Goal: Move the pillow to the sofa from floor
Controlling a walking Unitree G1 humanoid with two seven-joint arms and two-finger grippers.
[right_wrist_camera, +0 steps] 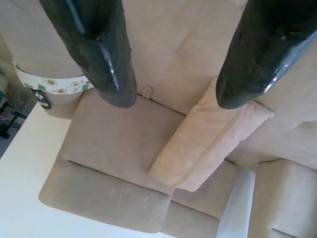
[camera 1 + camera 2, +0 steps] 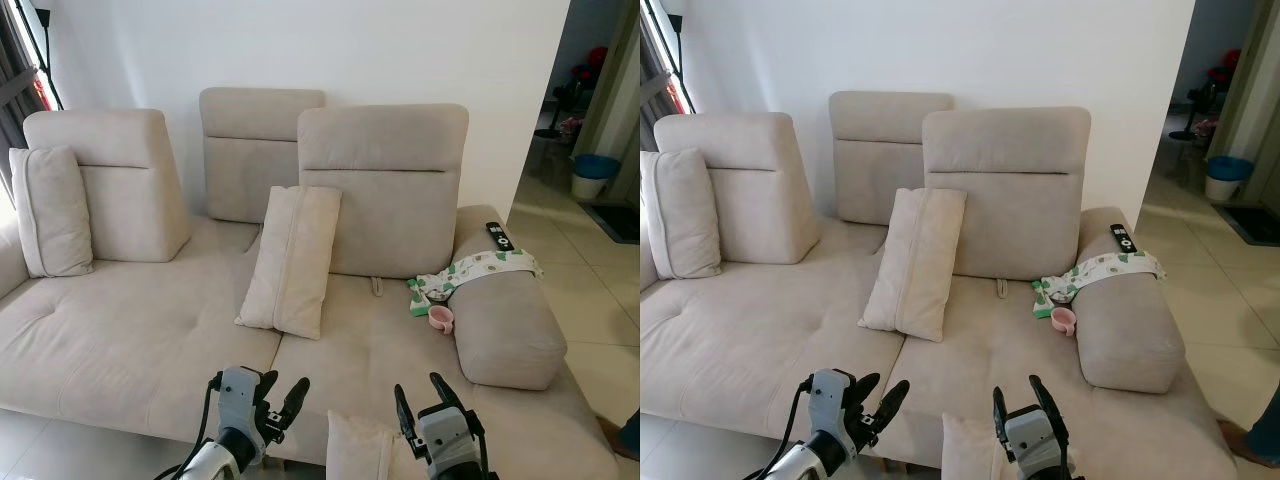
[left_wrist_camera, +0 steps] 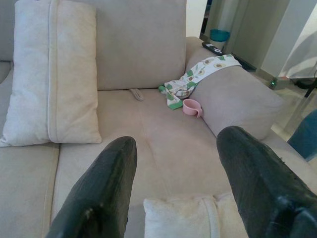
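A small beige fabric pillow (image 2: 358, 442) with a piped seam is observed at the front edge of the wide beige suede-like sofa (image 2: 130, 330), between the two grippers and just below them. The left gripper (image 2: 283, 395) is spread wide, its black fingers (image 3: 101, 188) to the left of the pillow. The right gripper (image 2: 420, 397) is likewise spread wide and holds nothing; it is judged the nearer, standing just beside the pillow. Whether the pillow rests on the seat or leans against its front cannot be told. Its long axis is not visible. A larger upright beige cushion (image 2: 290, 260) leans against the backrest, well apart.
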